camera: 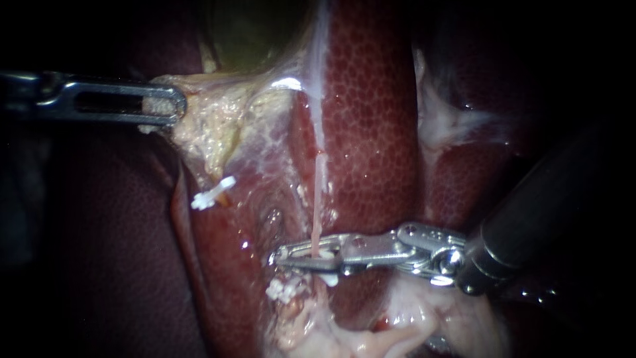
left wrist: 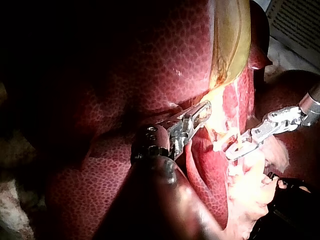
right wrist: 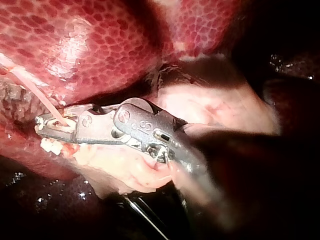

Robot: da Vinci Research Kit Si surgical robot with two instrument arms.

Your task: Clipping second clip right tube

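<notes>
Where the tube (camera: pixel 318 199) lies: stretched thin over the liver (camera: pixel 371 132), its lower end caught in the right instrument (camera: pixel 308 256).
Right jaws: closed on the tube from both sides, lying square across it.
Clip (camera: pixel 285 290): white, beside the tube, just past the jaws.
Left instrument (camera: pixel 171 106): jaws clamped on pale tissue (camera: pixel 215 126), well apart from the tube, holding it taut.
Doing it well: as I judge it, squeeze fully, neither twist nor drag the tube, leave a gap from the clip, and open before backing off.
</notes>
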